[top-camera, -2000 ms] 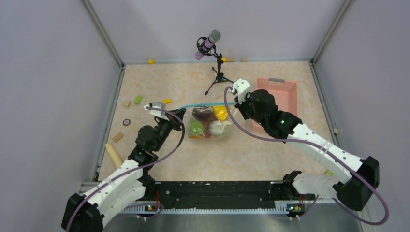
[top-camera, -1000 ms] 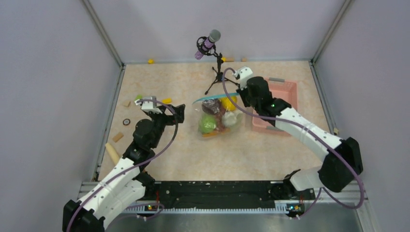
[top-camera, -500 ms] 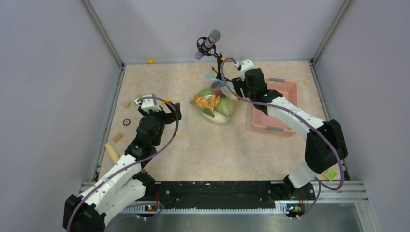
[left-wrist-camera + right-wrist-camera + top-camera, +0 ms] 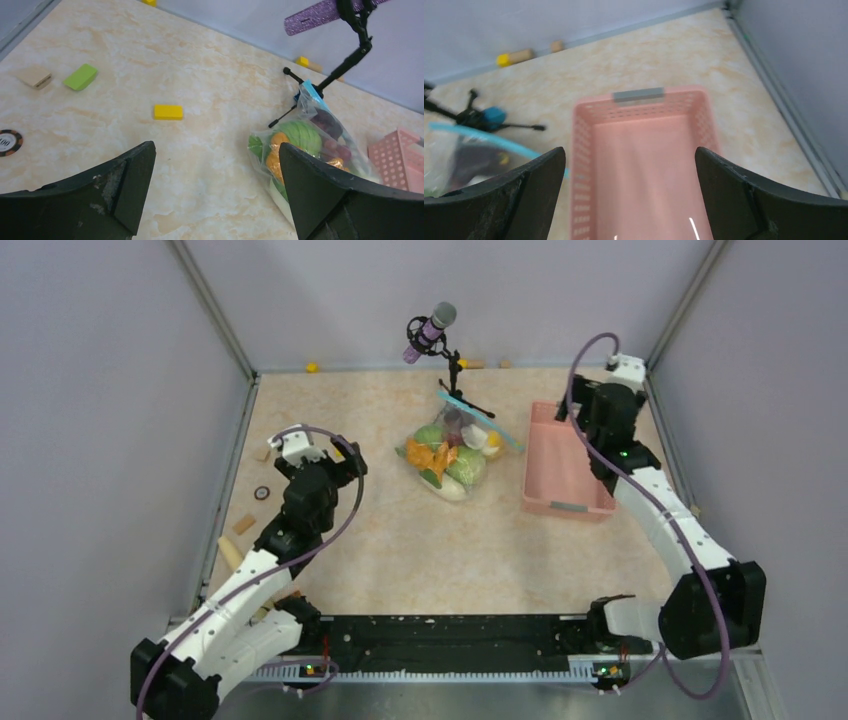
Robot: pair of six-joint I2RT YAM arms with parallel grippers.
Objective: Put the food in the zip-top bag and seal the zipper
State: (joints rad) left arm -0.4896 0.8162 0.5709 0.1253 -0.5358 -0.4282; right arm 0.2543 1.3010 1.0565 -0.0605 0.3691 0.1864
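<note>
Zip-top bag (image 4: pixel 312 105): clear crinkled plastic, lying on the counter (image 4: pixel 420 560) at the middle rear, with the food inside it. Contents visible: pale green cabbage (image 4: pixel 300 137), orange pieces (image 4: pixel 437 455), white oblong vegetable (image 4: pixel 455 485), dark red piece (image 4: pixel 327 122). Zipper (image 4: pixel 480 420): light blue strip running slantwise along the far edge of the bag; whether it is pressed shut cannot be told. Microphone stand (image 4: pixel 450 380): just behind the bag, its tripod legs beside the blue strip. Pink basket (image 4: pixel 530 465): right of the bag, near it. Right end effector (image 4: pixel 629 150): released, jaws spread wide with nothing between them, hanging above the far end of the basket. Left end effector (image 4: pixel 215 150): released, jaws wide and holding nothing, well left of the bag and pointing to the rear of the counter. Loose pieces on the left of the counter: yellow block (image 4: pixel 168 112), green block (image 4: pixel 80 77), tan block (image 4: pixel 34 76), round disc (image 4: pixel 7 142).
</note>
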